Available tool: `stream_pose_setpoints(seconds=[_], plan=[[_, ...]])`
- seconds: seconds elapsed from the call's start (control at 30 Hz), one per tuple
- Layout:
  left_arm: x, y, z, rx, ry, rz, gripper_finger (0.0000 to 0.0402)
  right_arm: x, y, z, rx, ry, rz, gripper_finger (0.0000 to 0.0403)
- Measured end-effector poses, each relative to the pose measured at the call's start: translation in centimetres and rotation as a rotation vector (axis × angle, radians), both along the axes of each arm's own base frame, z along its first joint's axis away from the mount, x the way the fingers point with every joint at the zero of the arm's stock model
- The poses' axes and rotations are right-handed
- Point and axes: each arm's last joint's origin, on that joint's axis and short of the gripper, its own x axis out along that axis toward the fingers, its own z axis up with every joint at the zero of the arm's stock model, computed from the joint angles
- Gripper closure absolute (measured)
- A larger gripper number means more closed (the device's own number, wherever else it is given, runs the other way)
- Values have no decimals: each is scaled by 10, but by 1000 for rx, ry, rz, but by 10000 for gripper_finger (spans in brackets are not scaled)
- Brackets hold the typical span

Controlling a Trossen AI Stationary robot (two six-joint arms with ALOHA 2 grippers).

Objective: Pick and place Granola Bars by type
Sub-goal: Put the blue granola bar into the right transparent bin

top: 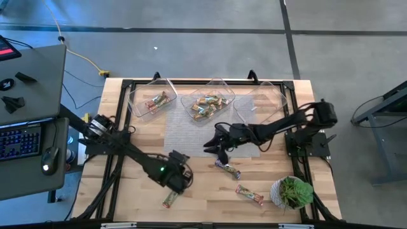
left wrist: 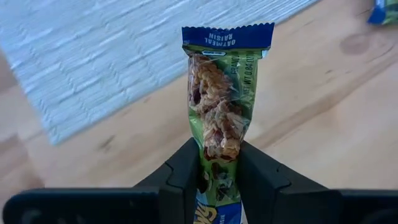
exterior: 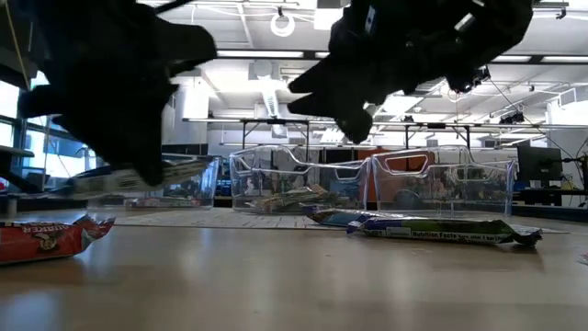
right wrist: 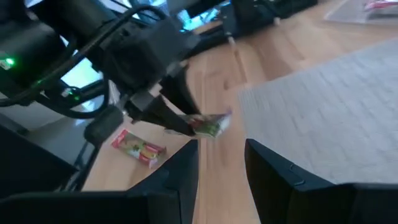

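Observation:
My left gripper point(top: 180, 178) point(left wrist: 219, 152) hovers near the table's near edge, shut on a green-wrapped granola bar point(left wrist: 221, 93) with a blue end. A red-orange bar point(top: 170, 200) point(right wrist: 138, 147) lies flat on the wood just below it. My right gripper point(top: 213, 145) point(right wrist: 222, 149) hangs open over the grey mat's near edge, touching nothing. A purple bar point(top: 227, 168) and another bar point(top: 249, 194) lie flat on the wood near it. More bars rest in the left tub point(top: 152, 100) and the middle tub point(top: 206, 105). My left gripper pinches the green bar between its two fingers point(left wrist: 180, 174), across the wrapper's lower half point(left wrist: 217, 163). The bar lies crosswise to the fingers and sticks out on either side of them. The right wrist view shows the bar point(right wrist: 208, 124) lifted clear of the table.
Three clear tubs stand in a row along the far edge; the right one point(top: 264, 102) looks empty. A grey mat point(top: 191, 130) lies mid-table. A potted green plant point(top: 292, 191) stands at the near right corner. A desk with keyboard and mouse sits left of the table.

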Motion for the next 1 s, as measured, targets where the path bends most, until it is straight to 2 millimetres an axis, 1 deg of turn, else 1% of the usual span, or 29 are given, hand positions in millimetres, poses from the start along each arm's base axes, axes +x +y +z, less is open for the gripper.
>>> stream_pose_setpoints(seconds=[0.17, 0.27, 0.47, 0.57, 0.6, 0.67, 0.77, 0.9, 1.0], plan=[[18, 15, 2, 9, -32, -81, 314, 4, 5, -20, -44, 44, -1, 289], [31, 22, 4, 21, -79, -156, 314, 5, 5, -26, -63, 71, -24, 289], [52, 36, 10, 60, -170, -268, 314, 5, 5, -26, -67, 68, -29, 289], [57, 45, 12, 87, -170, -295, 314, 3, 5, -20, -139, 46, -1, 289], [58, 49, 12, 90, -163, -295, 314, 2, 4, -15, -183, 21, 10, 289], [60, 56, 11, 85, -151, -296, 314, -3, 3, 4, -273, -30, 6, 289], [65, 68, 12, 99, -144, -318, 314, -19, 0, 40, -391, -98, -31, 289], [86, 95, 22, 206, -264, -366, 314, -55, -6, 86, -537, -115, -118, 289], [107, 123, 40, 339, -430, -449, 314, -89, -8, 110, -595, -78, -204, 289]])
